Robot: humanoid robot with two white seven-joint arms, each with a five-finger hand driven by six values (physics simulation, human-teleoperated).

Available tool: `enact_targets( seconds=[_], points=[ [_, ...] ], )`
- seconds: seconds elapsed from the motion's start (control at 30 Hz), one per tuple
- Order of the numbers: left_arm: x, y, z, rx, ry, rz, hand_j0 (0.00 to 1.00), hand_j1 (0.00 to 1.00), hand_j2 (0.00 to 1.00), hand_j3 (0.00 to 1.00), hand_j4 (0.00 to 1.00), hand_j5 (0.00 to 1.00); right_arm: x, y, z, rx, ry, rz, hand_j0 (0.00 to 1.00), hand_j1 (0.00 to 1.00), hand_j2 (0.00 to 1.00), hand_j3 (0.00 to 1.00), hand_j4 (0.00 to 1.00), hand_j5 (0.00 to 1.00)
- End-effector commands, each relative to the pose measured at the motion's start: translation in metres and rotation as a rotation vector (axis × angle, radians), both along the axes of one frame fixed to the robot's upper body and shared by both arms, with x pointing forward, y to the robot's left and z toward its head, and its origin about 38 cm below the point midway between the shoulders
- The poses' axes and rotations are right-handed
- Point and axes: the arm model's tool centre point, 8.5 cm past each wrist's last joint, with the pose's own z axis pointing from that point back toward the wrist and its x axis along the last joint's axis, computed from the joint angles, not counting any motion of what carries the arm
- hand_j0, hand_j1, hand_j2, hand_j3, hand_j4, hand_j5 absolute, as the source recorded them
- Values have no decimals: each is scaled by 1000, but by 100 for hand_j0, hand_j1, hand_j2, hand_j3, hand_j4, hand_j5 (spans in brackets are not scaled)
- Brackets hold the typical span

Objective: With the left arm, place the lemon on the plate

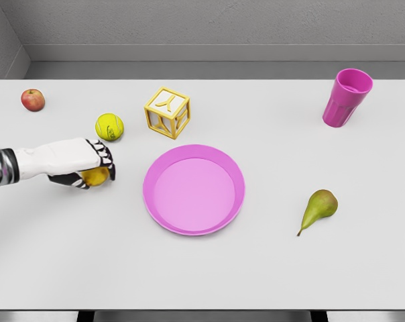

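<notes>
A yellow lemon (95,177) lies on the white table left of the pink plate (194,189), mostly covered by my left hand (98,166). The hand's white palm and dark fingers are curled over and around the lemon, with the arm coming in from the left edge. Only the lemon's lower part peeks out under the fingers. The plate has nothing on it. My right arm is out of the head view.
A yellow-green tennis ball (109,127) sits just behind the hand. A yellow letter block (167,113) stands behind the plate, a red apple (33,100) at far left, a magenta cup (349,97) at far right, a green pear (318,208) right of the plate.
</notes>
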Motion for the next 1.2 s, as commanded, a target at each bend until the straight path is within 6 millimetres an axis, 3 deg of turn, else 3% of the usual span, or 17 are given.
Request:
enact_targets(
  seconds=[0.0, 0.37, 1.17],
  points=[
    [-1, -7, 5, -15, -13, -17, 53, 53, 53, 53, 53, 53, 0, 0, 0, 0, -1, 0, 100, 100, 100, 100, 100, 100],
    [-15, -51, 26, -71, -84, -141, 54, 54, 54, 54, 54, 54, 1, 0, 0, 0, -3, 0, 100, 100, 100, 100, 100, 100],
    [-18, -123, 26, -209, -99, -257, 56, 56, 56, 56, 56, 56, 0, 0, 0, 0, 0, 0, 100, 100, 100, 100, 100, 100]
  ],
)
